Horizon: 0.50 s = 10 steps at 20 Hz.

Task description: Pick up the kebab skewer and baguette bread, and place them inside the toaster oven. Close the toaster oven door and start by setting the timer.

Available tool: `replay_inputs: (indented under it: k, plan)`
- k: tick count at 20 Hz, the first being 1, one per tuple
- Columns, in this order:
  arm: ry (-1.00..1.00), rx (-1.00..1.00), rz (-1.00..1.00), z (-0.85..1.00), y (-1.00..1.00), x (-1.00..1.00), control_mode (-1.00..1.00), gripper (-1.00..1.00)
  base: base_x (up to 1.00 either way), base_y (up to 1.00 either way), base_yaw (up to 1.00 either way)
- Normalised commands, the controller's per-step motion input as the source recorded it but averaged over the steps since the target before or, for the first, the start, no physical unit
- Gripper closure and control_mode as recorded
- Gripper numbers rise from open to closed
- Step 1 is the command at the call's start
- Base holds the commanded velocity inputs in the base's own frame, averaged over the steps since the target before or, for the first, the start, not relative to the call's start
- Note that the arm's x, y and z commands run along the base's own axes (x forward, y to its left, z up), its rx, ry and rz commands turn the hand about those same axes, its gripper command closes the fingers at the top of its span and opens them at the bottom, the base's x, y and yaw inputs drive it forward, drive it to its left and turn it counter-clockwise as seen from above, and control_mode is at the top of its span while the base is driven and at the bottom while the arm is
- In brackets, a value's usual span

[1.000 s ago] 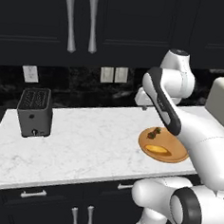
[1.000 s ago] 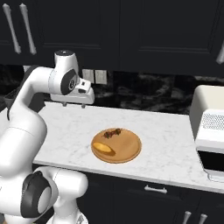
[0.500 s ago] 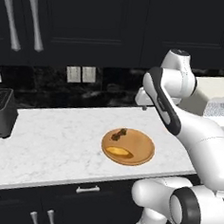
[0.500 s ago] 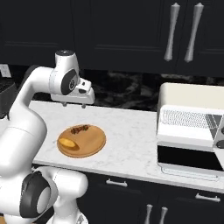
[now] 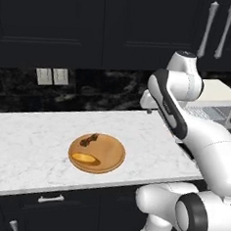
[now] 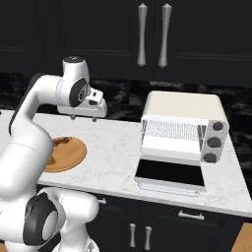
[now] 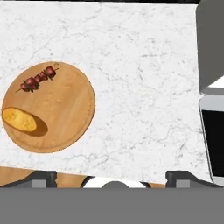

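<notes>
On the white marble desk (image 5: 31, 145), left part, sits a round wooden board (image 5: 109, 158). Baguette bread (image 5: 85, 158) lies on the board's near-left part, golden-orange, flat. Kebab skewer (image 5: 90, 139) lies on the board's far edge, dark chunks, apart from the bread, not touching it.

Hand view: board (image 7: 70, 109) at left, skewer (image 7: 38, 79) toward its upper left, bread (image 7: 19, 120) below the skewer near the board's left rim.

Moving right: gripper (image 6: 81, 117) hangs above the desk, between board and oven, pointing down. Fingers stand wide apart, nothing between them, nothing held. In the left base view the gripper (image 5: 151, 110) shows only partly past the white arm link. Skewer and bread both lie off to the gripper's left, well apart from it, lower than it. Right base view: board (image 6: 69, 153) is partly hidden behind the arm, skewer (image 6: 61, 141) just visible at its far edge.

Further right: toaster oven (image 6: 183, 125), cream-white, stands on the desk's right part, three round knobs down its right side, wire rack visible inside. Toaster oven door (image 6: 171, 174) is folded down open, dark glass facing up, lying flat toward the desk's front edge. Oven well apart from the board, bare desk between them.

Behind: dark cabinets with silver bar handles (image 6: 142, 34), wall outlets (image 5: 53, 76) on the dark backsplash.
</notes>
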Motion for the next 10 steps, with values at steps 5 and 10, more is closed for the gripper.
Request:
replay_inputs:
  k: [5,10]
  plan:
    - [0.00,0.00,0.00,0.00,0.00,0.00,1.00,-1.00,0.40,-0.22,0.00]
    - [0.00,0.00,0.00,0.00,0.00,0.00,1.00,-1.00,0.60,0.00,0.00]
